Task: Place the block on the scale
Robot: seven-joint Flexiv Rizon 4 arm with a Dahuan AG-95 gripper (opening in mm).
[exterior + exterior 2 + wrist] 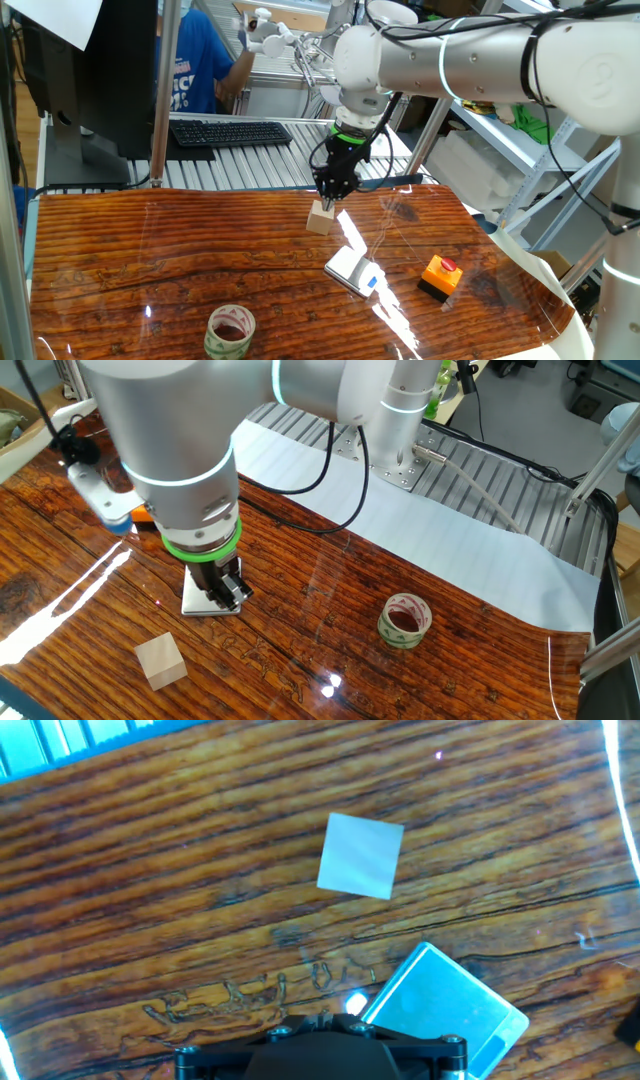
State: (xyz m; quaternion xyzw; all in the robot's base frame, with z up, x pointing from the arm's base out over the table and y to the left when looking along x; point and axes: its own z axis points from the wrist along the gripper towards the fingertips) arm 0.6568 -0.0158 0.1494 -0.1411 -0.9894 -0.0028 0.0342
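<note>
The block (320, 217) is a light tan wooden cube standing on the wooden table, free of everything. It also shows in the other fixed view (160, 660) and in the hand view (361, 855). The scale (350, 269) is a thin silver plate with a blue mark, lying nearer the front than the block; it shows in the hand view (445, 1005) and partly behind the fingers in the other fixed view (196, 603). My gripper (332, 193) hovers well above and beside the block, apart from it, fingers together and holding nothing. It also shows in the other fixed view (226, 591).
An orange-and-black button box (441, 275) sits right of the scale. A tape roll (231, 332) stands near the front edge, also in the other fixed view (405, 620). A keyboard (230, 131) and a metal frame lie beyond the table's far edge.
</note>
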